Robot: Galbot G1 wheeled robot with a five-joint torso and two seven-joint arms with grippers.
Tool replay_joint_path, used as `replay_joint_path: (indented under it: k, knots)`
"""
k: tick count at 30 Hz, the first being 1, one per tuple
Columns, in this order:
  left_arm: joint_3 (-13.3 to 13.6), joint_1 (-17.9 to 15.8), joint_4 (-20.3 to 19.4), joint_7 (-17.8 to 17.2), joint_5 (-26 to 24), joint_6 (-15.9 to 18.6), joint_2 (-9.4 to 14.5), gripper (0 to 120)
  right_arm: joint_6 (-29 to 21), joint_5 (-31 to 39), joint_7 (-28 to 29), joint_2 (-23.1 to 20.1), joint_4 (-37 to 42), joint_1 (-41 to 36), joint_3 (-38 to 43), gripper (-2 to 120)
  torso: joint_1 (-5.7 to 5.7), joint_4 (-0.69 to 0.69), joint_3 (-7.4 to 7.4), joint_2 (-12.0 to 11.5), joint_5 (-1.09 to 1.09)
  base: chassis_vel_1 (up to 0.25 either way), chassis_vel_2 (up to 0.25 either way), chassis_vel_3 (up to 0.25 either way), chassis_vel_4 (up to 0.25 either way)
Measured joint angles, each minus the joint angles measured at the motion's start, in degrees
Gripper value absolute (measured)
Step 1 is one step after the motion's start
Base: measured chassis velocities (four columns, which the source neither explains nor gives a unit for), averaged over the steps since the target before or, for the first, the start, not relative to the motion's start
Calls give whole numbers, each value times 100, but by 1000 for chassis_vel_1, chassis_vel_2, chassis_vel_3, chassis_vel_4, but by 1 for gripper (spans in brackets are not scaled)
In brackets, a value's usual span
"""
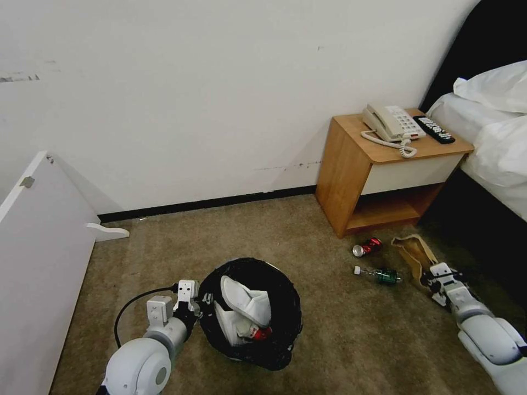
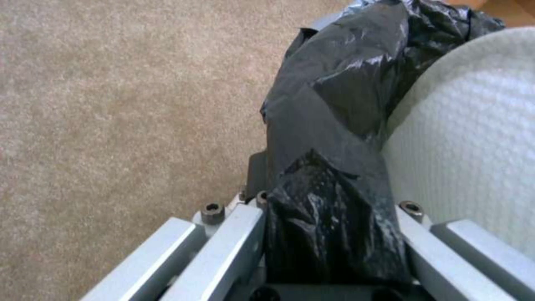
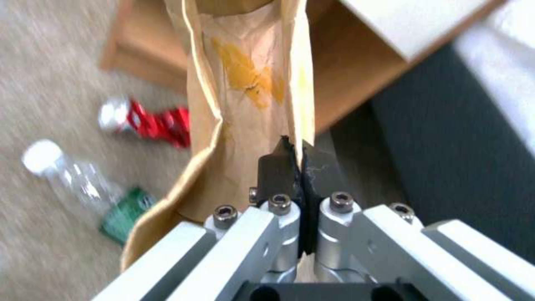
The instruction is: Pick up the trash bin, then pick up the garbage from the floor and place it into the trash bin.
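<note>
Head view: slippers (image 1: 244, 310) in trash bin (image 1: 285, 329)

Looks like a hotel bedroom: bed (image 1: 494, 137) with white linen and dark headboard (image 1: 483, 38), wooden nightstand (image 1: 384, 164) carrying a beige corded telephone (image 1: 391, 123) and black remote control (image 1: 433, 129), beige carpet (image 1: 329, 340), plain white wall (image 1: 219, 82) with black skirting.

Your robot's arms are rounded glossy white-grey shells with a boxy white block at each wrist. A black cable loops off the left wrist. Each hand, the left hand (image 1: 204, 300) and the right hand (image 1: 432, 276), has pale silver aluminium linkage bars, dark hex-socket screws and black fingertip pads (image 3: 278, 165).
</note>
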Motion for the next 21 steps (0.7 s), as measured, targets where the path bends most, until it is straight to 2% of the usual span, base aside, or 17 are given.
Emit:
replay_joint_path:
  k: [15,21]
  knots:
    - [7,-28,-198,299,-145,279,348,4,464,458,-100,-311,1322,-66,20,0,0,-1,-1,0,0,0,0,0,0]
    - [34,-89,-220,369,-205,331,394,4,636,622,-165,-415,1632,-35,-35,0,0,-1,-1,0,0,0,0,0,0]
